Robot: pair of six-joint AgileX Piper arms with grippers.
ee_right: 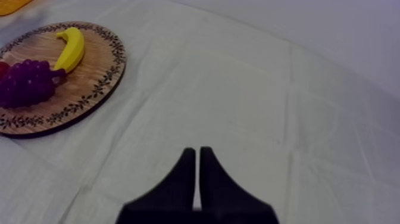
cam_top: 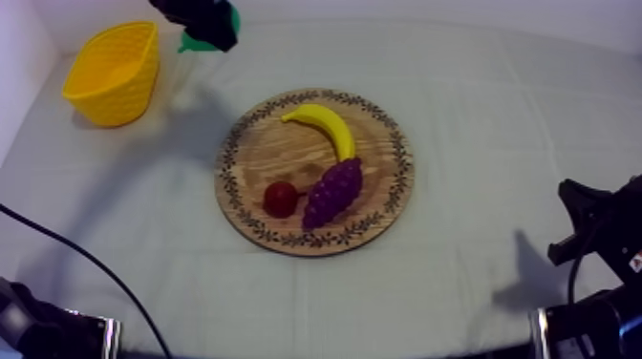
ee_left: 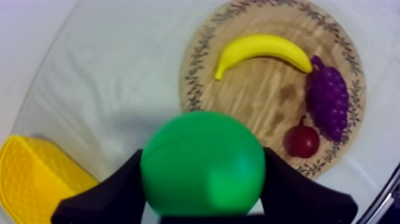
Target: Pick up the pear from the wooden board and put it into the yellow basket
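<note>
Top view: fixed above the near edge, facing down at a slant, far enough off to take in the whole cloth (cam_top: 497,105), the board (cam_top: 272,153) and the basket (cam_top: 115,73).
Left wrist view: raised near the basket, facing steeply down; pear (ee_left: 203,164) close before the lens.
Right wrist view: low, well apart from the board, facing across the cloth at a shallow angle.
Shared: board, banana (cam_top: 325,126) and grapes (cam_top: 334,191) in all three; basket in top and left wrist.
</note>
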